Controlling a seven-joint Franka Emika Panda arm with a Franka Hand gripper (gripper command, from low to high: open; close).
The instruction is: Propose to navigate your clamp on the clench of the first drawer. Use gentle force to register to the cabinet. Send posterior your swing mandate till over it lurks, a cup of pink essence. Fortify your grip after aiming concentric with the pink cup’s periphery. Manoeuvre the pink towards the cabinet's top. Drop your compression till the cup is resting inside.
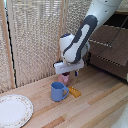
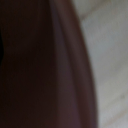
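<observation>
Step in hand looks like the cup pickup: the clamp [image 1: 65,73] sits low right over the pink cup [image 1: 64,79], with the white-grey block covering the cup's top; only the lower pink body shows beneath it; fingers hard to resolve at this size, but the claw is released, not yet clenched on the cup; contact itself is hidden. Wrist view gives nothing useful; a dark reddish-brown blur fills most of the frame with a pale strip along one edge; too close and out of focus to identify. Pink cup stands on the wooden table [image 1: 95,107], just behind the blue mug [image 1: 59,91], which is nearer the camera with its handle toward the exterior view's right; a small orange object [image 1: 74,91] lies flat just beside the mug on that same side; a patterned plate [image 1: 13,110] sits well apart at the exterior view's lower left. Cabinet [image 1: 112,45] is at the exterior view's right, behind the arm; first drawer [image 1: 112,36] looks pulled out a bit, though that is hard to confirm; its clench [image 1: 102,43] reads as a thin pale bar. Next move, as I judge it: take a centred grip on the rim, lift straight up to clear the mug, then carry toward the cabinet; risk is clipping the blue mug on the way up. Surface is light plank wood; backdrop is pale woven blinds or curtain with a wooden post at the left.
</observation>
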